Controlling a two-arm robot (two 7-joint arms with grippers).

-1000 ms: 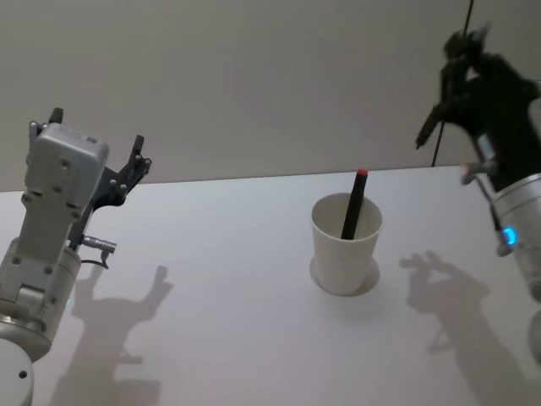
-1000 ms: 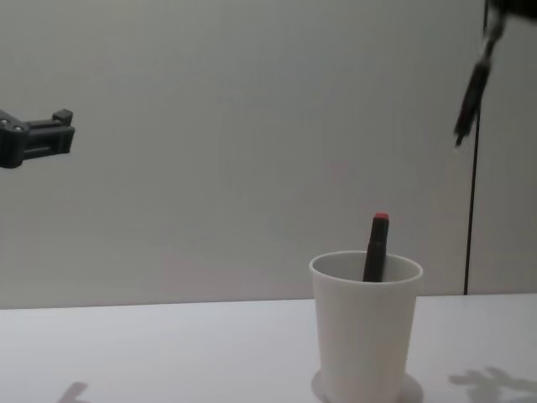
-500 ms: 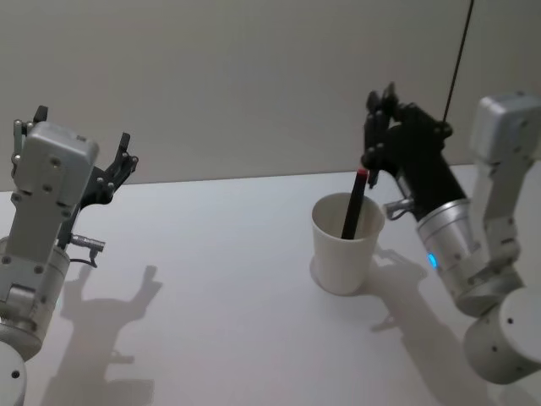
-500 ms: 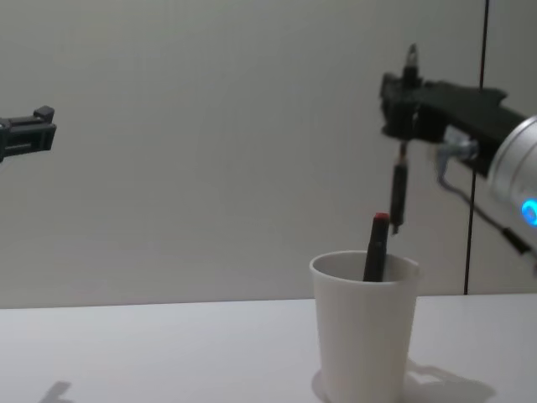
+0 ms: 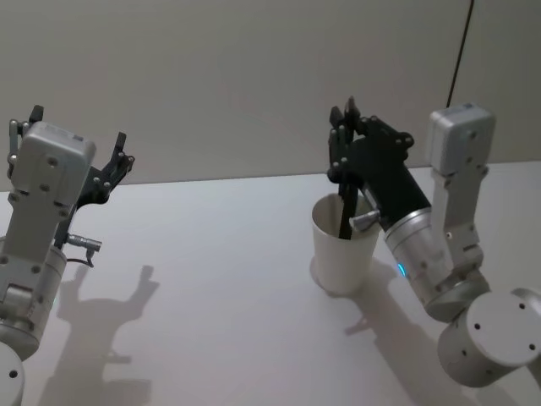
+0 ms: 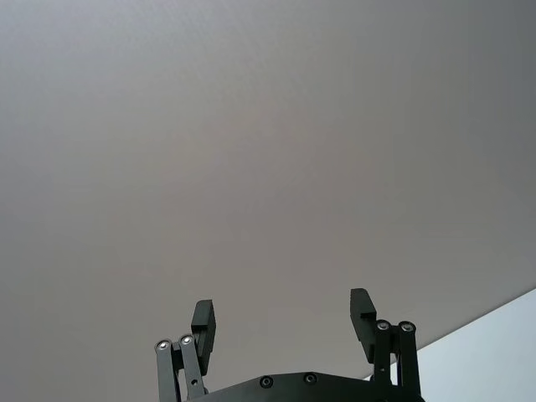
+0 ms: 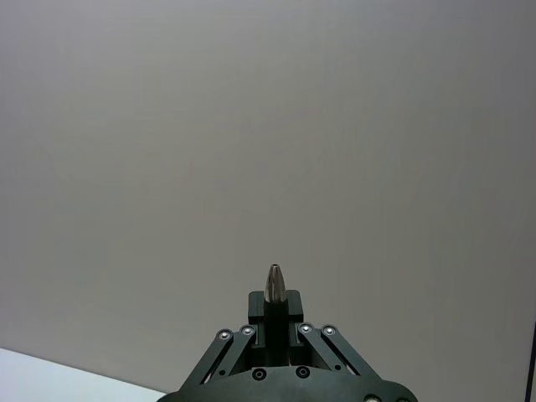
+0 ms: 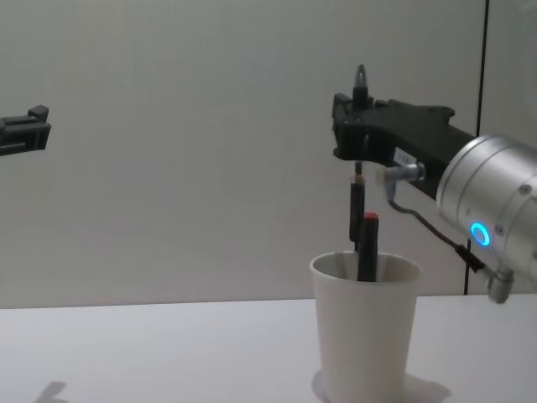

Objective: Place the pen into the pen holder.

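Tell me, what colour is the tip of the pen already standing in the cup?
Red, on a dark pen in the white cup; the chest view shows it best.

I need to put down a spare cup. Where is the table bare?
Bare table lies between the raised, open left gripper and the pen holder. It is crowded at the holder, where the right gripper holds a pen over it.

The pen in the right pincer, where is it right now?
The pen hangs upright from the right pincer over the white paper cup, beside a red-tipped pen already standing inside.
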